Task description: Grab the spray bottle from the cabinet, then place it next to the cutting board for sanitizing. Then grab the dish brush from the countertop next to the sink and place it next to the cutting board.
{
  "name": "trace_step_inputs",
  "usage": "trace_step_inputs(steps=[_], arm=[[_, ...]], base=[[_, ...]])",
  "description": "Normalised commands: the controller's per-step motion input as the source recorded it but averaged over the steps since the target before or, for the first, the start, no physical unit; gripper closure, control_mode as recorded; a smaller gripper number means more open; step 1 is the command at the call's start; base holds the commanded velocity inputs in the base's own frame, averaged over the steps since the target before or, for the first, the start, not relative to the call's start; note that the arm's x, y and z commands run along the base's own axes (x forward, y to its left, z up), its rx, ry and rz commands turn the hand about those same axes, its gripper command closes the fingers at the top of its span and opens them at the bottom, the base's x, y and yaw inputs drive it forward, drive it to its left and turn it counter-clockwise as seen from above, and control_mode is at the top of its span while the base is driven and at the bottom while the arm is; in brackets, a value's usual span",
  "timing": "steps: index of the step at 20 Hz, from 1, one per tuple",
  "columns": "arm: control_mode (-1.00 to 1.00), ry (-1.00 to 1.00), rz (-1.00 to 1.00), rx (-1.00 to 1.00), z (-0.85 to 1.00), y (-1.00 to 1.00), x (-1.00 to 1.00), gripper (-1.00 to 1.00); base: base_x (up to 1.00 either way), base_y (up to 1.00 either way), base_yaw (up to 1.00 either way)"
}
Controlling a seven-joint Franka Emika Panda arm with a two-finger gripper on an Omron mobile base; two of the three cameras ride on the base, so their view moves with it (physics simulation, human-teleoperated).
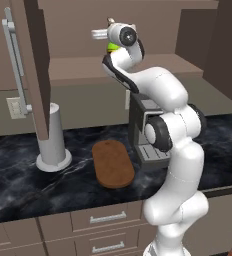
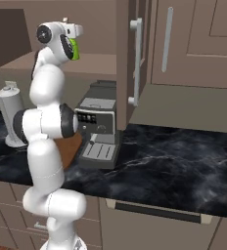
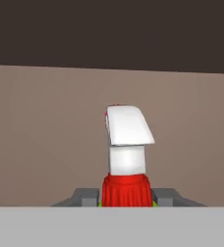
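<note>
Spray bottle (image 3: 127, 144) upright between the hand's (image 3: 127, 197) fingers in the cabinet (image 3: 46, 135)

We see the spray bottle (image 3: 127, 159) upright between our gripper (image 3: 126, 197) fingertips (image 3: 87, 197), its red collar in view, with the white nozzle head above. Beyond it stands the cabinet (image 3: 46, 140), a plain brown back wall, darker at the top.

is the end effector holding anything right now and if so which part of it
The end effector has a finger on each side of the spray bottle, just below its red collar. Whether they grip it yet cannot be told.
</note>
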Motion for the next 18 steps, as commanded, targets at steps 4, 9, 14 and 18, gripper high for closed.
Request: trace_step_inputs(steps=[4,9,14,18], arm=[[-1.00,-0.02,-0.01,0.00,0.00,0.02,-0.44,1.00],[-1.00,-0.12,-0.01,0.00,0.00,0.02,-0.57,1.00],[-1.00,-0.29,0.00,0.00,0.17,0.00,-0.89,1.00],[-1.00,-0.28,-0.02,0.00,0.23,0.00,-0.79,1.00]], base=[[0.00,0.00,0.00],[0.00,0.00,0.00],[0.00,0.00,0.00],[0.00,0.00,0.00]])
